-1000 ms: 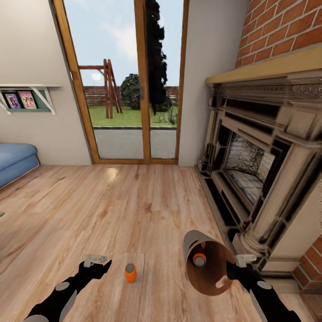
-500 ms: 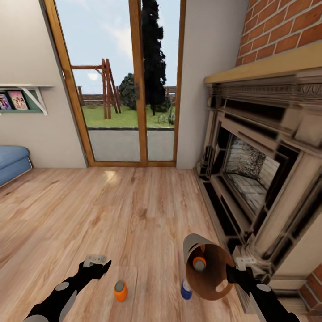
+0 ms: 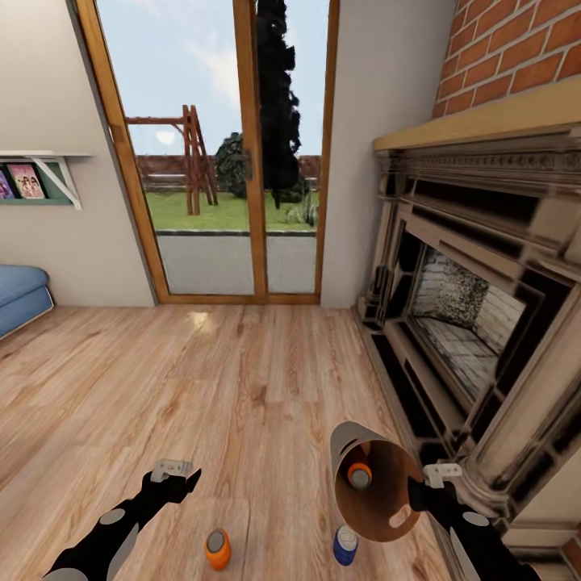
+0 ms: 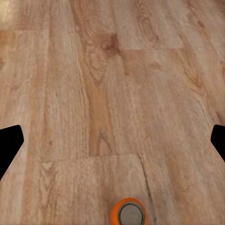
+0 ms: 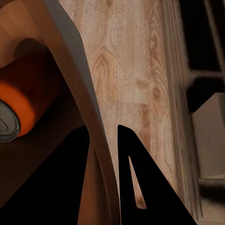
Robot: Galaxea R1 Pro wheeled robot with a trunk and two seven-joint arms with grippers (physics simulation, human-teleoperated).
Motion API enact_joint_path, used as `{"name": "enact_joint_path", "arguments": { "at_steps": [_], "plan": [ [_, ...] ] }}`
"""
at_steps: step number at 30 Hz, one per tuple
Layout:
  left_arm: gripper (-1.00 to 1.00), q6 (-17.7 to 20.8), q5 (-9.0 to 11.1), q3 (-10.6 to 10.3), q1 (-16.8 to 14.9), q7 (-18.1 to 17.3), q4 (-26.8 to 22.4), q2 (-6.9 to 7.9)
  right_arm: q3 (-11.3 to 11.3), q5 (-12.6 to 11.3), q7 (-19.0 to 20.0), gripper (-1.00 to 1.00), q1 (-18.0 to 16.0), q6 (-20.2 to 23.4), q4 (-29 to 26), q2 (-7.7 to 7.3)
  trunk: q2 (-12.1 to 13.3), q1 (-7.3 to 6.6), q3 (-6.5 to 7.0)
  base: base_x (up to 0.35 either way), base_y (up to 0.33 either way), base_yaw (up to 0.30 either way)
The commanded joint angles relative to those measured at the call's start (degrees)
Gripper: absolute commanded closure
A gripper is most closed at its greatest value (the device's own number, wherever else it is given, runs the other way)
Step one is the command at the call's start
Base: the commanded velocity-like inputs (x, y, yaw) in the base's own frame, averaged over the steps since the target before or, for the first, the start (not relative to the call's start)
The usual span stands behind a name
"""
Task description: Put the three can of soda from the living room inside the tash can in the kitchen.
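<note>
Head view | left gripper [image 3: 184, 476] fingers apart, empty | upright orange soda can with silver top [image 3: 217, 549] on wooden floor [image 3: 242, 379] at its 5 o'clock, nearer this arm | right gripper [image 3: 418, 492] clamped on tilted grey metal bin [image 3: 373, 481] rim, orange can [image 3: 359, 473] inside | blue can [image 3: 345, 545] below bin.

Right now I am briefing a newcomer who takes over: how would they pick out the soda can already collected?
Start at the brick fireplace on the right and drop to the wood floor before it. There the right gripper holds a tilted grey bin by its rim. The collected orange can lies inside it; the other orange can and the blue can stand on the floor.
</note>
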Motion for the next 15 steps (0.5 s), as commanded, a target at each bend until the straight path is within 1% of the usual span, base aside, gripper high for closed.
{"name": "enact_joint_path", "arguments": {
  "at_steps": [1, 5, 8, 9, 10, 12, 13, 14, 15],
  "plan": [
    [-1.0, 0.03, -0.01, 0.01, 0.0, 0.0, 0.0, 0.0, -0.04, -0.37, 0.18, 1.0, -0.03, 0.02, -0.11, 0.01, 0.0, 0.0, 0.01, 0.009, 0.004, 0.0],
    [-1.0, 1.12, -0.06, 0.04, -0.02, 0.06, -0.02, 0.05, 0.04, -0.41, 0.19, 1.0, -0.03, 0.02, -0.24, -0.04, 0.0, 0.0, 0.01, 0.004, 0.002, 0.0],
    [-1.0, 6.69, 0.04, 0.19, -0.08, 1.11, -0.12, 0.03, 0.02, -0.46, 0.18, 1.0, -0.1, 0.1, -0.75, 0.01, 0.0, 0.0, 0.01, 0.001, 0.0, 0.0],
    [-1.0, 10.18, 0.22, 0.23, -0.13, 2.16, -0.36, -0.03, 0.02, -0.49, 0.17, 1.0, -0.17, 0.14, -0.88, 0.04, 0.0, 0.0, 0.01, 0.0, 0.0, 0.0],
    [-1.0, 11.95, 0.3, 0.25, -0.21, 2.78, -0.45, -0.1, 0.02, -0.5, 0.19, 1.0, -0.25, 0.16, -0.92, 0.05, 0.0, 0.0, 0.01, 0.0, 0.0, 0.0],
    [-1.0, 18.93, 0.45, 0.28, -1.12, 4.86, -0.69, -0.83, 0.01, -0.56, 0.11, 1.0, -0.58, 0.44, -1.05, 0.08, 0.0, 0.0, 0.01, 0.0, 0.0, 0.0],
    [-1.0, 22.75, 0.51, 0.28, -2.43, 5.48, -0.8, -1.49, 0.01, -0.58, 0.06, 1.0, -0.83, 0.63, -1.13, 0.12, 0.0, 0.0, 0.01, 0.0, 0.0, 0.0],
    [-1.0, 24.82, 0.45, 0.27, -3.37, 5.72, -0.83, -1.85, 0.01, -0.61, 0.05, 1.0, -1.09, 0.72, -1.22, 0.13, 0.0, 0.0, 0.01, 0.0, 0.0, 0.0],
    [-1.0, 29.05, 0.31, 0.25, -5.64, 6.2, -0.65, -2.45, 0.05, -0.65, 0.01, 1.0, -1.89, 0.9, -1.51, 0.18, 0.0, 0.0, 0.01, 0.0, 0.0, 0.0]
  ]
}}
